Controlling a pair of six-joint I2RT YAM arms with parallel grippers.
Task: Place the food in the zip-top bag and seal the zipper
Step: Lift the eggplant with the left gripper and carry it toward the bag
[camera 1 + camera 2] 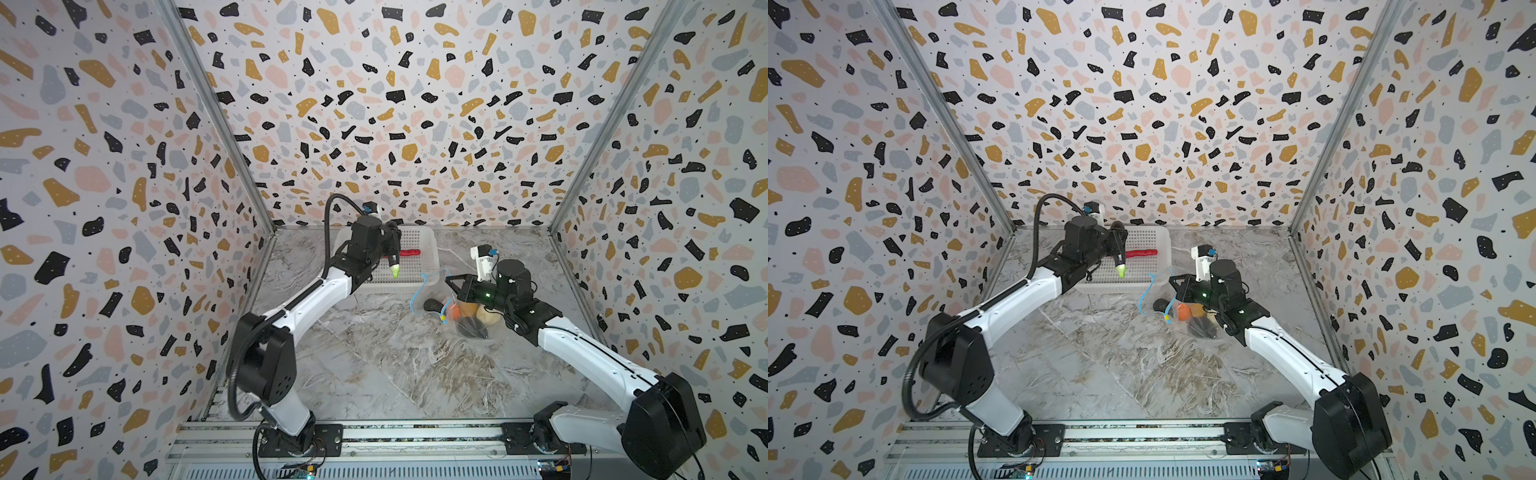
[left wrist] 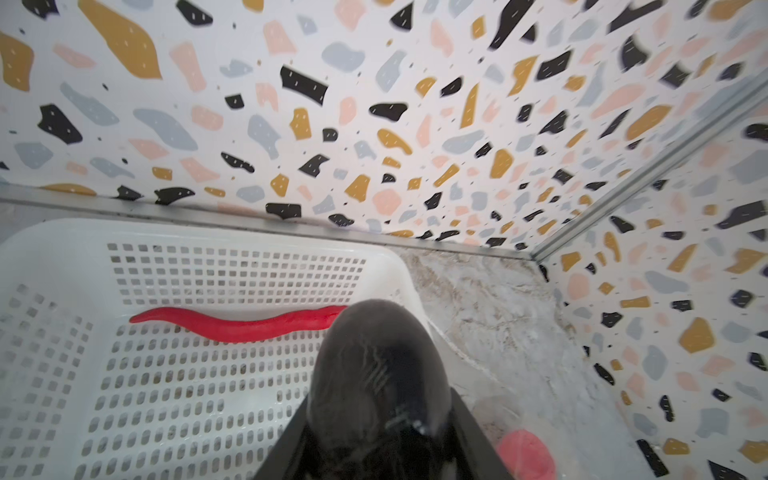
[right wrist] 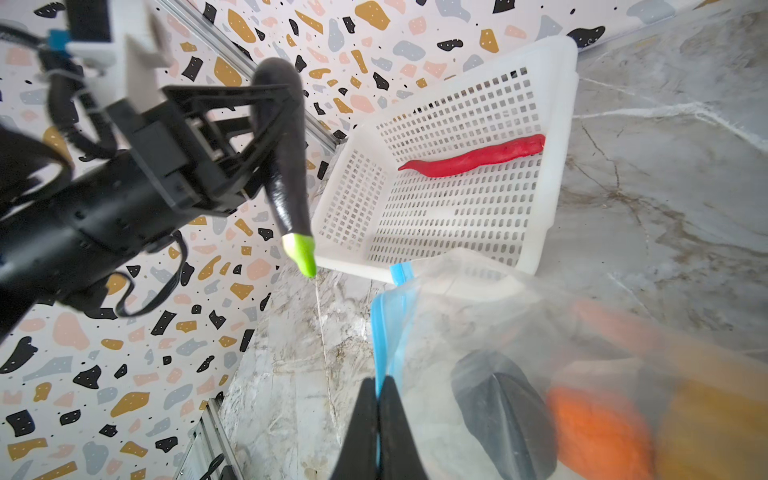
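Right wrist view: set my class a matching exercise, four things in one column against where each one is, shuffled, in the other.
Things:
1. eggplant
2. red chili
3. orange
4. blue zipper strip

Places:
A. inside the clear bag
B. pinched in the shut right claw
C. lying in the white basket
D. held in the left claw, in the air

Pairs: 1-D, 2-C, 3-A, 4-B.

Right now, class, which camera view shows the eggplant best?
The right wrist view: the eggplant shows full-length, dark body to green tip, clamped in the left gripper. The left wrist view shows only its blurred dark end; both top views show it small, partly hidden.
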